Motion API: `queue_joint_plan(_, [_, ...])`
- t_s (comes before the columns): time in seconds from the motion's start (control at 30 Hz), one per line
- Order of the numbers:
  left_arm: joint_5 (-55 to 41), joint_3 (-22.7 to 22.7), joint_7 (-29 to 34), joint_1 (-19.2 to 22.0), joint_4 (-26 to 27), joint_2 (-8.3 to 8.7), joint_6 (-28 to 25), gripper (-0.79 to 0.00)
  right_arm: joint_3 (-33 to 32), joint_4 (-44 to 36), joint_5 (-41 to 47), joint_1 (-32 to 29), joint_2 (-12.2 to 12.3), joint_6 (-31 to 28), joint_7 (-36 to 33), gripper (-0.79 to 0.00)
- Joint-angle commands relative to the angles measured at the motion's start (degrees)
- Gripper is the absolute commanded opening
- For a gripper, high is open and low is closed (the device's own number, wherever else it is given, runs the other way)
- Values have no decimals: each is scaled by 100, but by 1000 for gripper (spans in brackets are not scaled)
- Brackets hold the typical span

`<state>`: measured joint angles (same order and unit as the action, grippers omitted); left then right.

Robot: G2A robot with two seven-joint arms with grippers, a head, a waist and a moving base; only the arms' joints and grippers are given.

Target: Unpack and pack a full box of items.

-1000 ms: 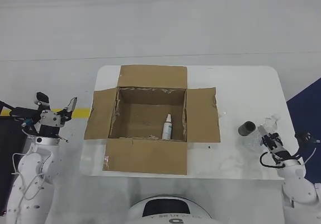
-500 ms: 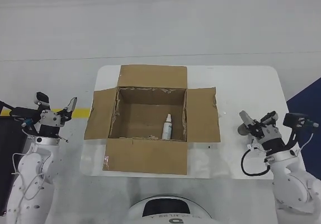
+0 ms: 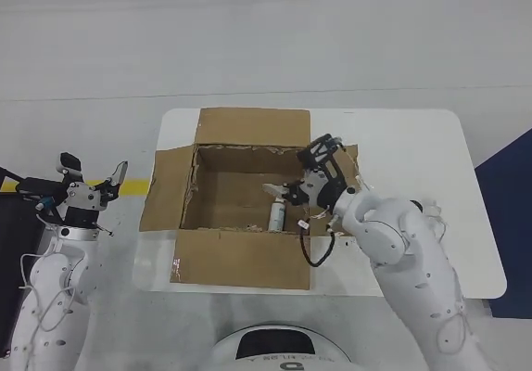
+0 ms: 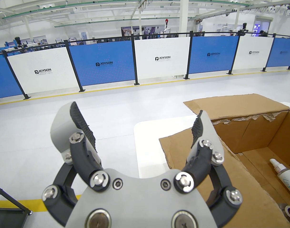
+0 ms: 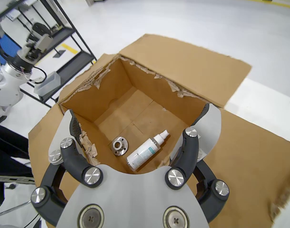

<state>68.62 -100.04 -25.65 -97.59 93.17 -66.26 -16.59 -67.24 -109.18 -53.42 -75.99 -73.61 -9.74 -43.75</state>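
Note:
An open cardboard box [image 3: 247, 250] stands mid-table with all flaps folded out. A white spray bottle [image 3: 276, 213] lies on its floor near the right wall. In the right wrist view the bottle [image 5: 145, 153] lies beside a small metal flange [image 5: 120, 145]. My right gripper [image 3: 289, 190] [image 5: 140, 119] hangs open above the box's right side, over both items, holding nothing. My left gripper [image 3: 95, 172] [image 4: 136, 115] is open and empty, off the table's left edge. From there the box [image 4: 230, 110], the bottle [image 4: 284, 175] and a metal part [image 4: 287, 211] are seen.
The white table [image 3: 414, 148] has bare surface to the right of the box and along the back. A black shelf cart [image 5: 64, 55] holding a clear bin [image 5: 48, 83] stands on the floor beyond the box's left side. Fence panels [image 4: 159, 58] line the hall.
My right arm has swung from the table's right edge across to the box, its open gripper now over the box's right side. The left arm has kept still.

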Motion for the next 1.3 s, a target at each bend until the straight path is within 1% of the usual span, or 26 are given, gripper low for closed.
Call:
queue_joint_plan(0.0, [0,0,0,0,0,0,0,0,376,395,-29,522,-65,306,-242,0])
queue_joint_plan(0.07, [0,0,0,0,0,0,0,0,609,616,-41,787,-116,427,-299,0])
queue_joint_plan(0.47, [0,0,0,0,0,0,0,0,625,655,-25,763,-116,442,-328,0])
queue_joint_plan(0.5, [0,0,0,0,0,0,0,0,665,717,25,750,-123,547,-446,0])
queue_joint_plan(0.63, [0,0,0,0,0,0,0,0,935,789,-97,999,-188,1557,-1357,0])
queue_joint_plan(0.67, [0,0,0,0,0,0,0,0,1017,772,-210,1065,-207,1792,-1496,0])
queue_joint_plan(0.73, [0,0,0,0,0,0,0,0,1198,865,-426,1185,-249,2344,-1869,-123])
queue_joint_plan(0.8, [0,0,0,0,0,0,0,0,1438,1002,-664,1337,-304,2804,-2195,-120])
queue_joint_plan(0.87, [0,0,0,0,0,0,0,0,1669,1155,-782,1451,-364,3088,-2365,-154])
queue_joint_plan(0.9, [0,0,0,0,0,0,0,0,1776,1226,-850,1519,-393,3191,-2432,-142])
queue_joint_plan(0.93, [0,0,0,0,0,0,0,0,1876,1320,-879,1567,-424,3286,-2481,-160])
queue_joint_plan(0.97, [0,0,0,0,0,0,0,0,1961,1411,-896,1622,-455,3361,-2516,-209])
queue_joint_plan(1.03, [0,0,0,0,0,0,0,0,2104,1631,-919,1747,-516,3494,-2558,-271])
queue_joint_plan(1.13, [0,0,0,0,0,0,0,0,2252,1951,-903,1909,-603,3680,-2588,-252])
queue_joint_plan(1.17, [0,0,0,0,0,0,0,0,2294,2052,-890,1951,-629,3728,-2617,-268])
queue_joint_plan(1.2, [0,0,0,0,0,0,0,0,2329,2155,-874,1985,-653,3774,-2653,-336])
queue_joint_plan(1.27, [0,0,0,0,0,0,0,0,2404,2348,-854,2057,-701,3825,-2701,-351])
